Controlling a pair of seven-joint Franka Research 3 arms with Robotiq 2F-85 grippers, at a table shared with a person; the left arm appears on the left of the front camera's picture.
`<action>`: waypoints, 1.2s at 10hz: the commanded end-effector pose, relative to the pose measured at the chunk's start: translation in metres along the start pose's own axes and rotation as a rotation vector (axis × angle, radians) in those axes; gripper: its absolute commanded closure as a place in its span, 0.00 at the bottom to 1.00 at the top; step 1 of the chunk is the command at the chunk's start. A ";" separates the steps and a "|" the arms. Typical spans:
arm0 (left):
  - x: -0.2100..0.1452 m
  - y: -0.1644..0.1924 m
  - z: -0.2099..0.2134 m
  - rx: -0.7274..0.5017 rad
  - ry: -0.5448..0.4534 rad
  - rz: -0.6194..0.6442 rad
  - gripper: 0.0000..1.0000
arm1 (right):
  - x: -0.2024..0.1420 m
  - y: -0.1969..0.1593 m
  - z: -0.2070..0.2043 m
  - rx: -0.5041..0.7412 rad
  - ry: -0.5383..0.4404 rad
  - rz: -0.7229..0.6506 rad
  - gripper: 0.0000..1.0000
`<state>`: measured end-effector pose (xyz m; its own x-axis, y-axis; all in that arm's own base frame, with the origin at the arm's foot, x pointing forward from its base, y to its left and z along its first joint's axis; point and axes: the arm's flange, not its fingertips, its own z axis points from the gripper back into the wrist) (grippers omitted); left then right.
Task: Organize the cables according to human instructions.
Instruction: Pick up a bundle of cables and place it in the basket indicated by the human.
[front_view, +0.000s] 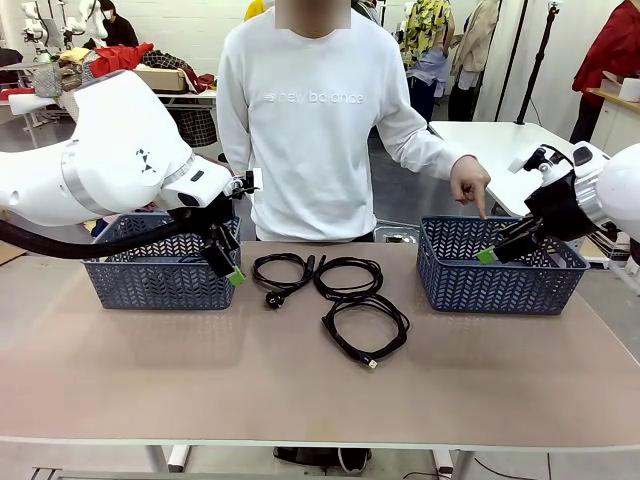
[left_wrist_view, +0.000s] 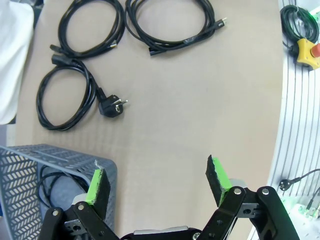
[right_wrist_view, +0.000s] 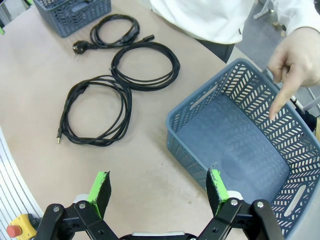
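cables (left_wrist_view: 107, 106) lie as three black coils on the table (front_view: 300, 400) between two baskets, and what looks like a fourth sits inside the left basket (left_wrist_view: 30, 175), though its wall hides most of it. the left gripper (left_wrist_view: 157, 180) and the right gripper (right_wrist_view: 159, 184) both hang with fingers apart, holding nothing. the person's hand (right_wrist_view: 295, 52) points down into the right basket (right_wrist_view: 185, 140), so the first risk is choice: nothing here shows which coil is meant, and a wrong pick spoils the sorting. two of the coils touch, so lifting either may drag its neighbour along. a pinch on a single strand may let the loop unwind and trail over the basket rim. the right gripper hovers near the pointing finger, so a quick move there risks a knock.
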<state>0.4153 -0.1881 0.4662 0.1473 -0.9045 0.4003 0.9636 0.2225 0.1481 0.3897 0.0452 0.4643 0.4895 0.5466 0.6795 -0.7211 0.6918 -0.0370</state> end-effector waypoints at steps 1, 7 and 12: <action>-0.001 0.000 0.000 0.000 0.001 0.002 0.00 | 0.000 -0.002 -0.001 0.005 -0.009 -0.004 0.00; -0.001 0.000 0.000 0.000 0.001 0.002 0.00 | 0.023 0.024 -0.026 -0.033 0.093 -0.002 0.00; -0.001 0.000 0.000 0.000 0.001 0.002 0.00 | 0.045 0.073 -0.085 0.009 0.209 -0.079 0.00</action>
<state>0.4154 -0.1884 0.4663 0.1470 -0.9046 0.4002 0.9637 0.2221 0.1481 0.3946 0.1498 0.4269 0.6089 0.5959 0.5236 -0.6979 0.7162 -0.0035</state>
